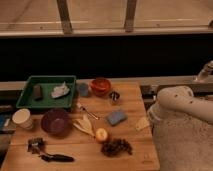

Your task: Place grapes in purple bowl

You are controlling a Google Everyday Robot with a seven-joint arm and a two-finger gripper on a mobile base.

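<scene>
- Between the grapes (116,147) and the purple bowl (46,118) you have a yellow-orange round fruit (102,134), just up and left of the bunch, and a pale yellow peel-like piece (85,125) lying just right of the bowl.
- A blue sponge (116,117) lies behind the grapes. A thin metal utensil (88,112) lies to the sponge's left.
- Along the far edge stand a small blue cup (83,89), a red-orange bowl (101,86) and a small metal cup (115,96).
- A green tray (45,78) fills the far left corner. It holds a dark block (37,91) and a crumpled white cloth (61,90).
- A paper cup (22,119) stands left of the purple bowl. A black-handled tool (56,158) and a small metal item (35,146) lie at the near left.
- The gripper (142,123) sits at the table's right edge, just right of the sponge and apart from the grapes. You cannot tell how wide it stands. The white arm (180,100) reaches in from the right.
- The surface is a wooden table (75,147). Behind it runs a dark wall band (105,55) under a window with upright frame bars (64,15).
- The grapes are a lumpy dark bunch, resting on the wood near the front edge, well right of the bowl.
- The purple bowl is round, dull in colour and upright.
</scene>
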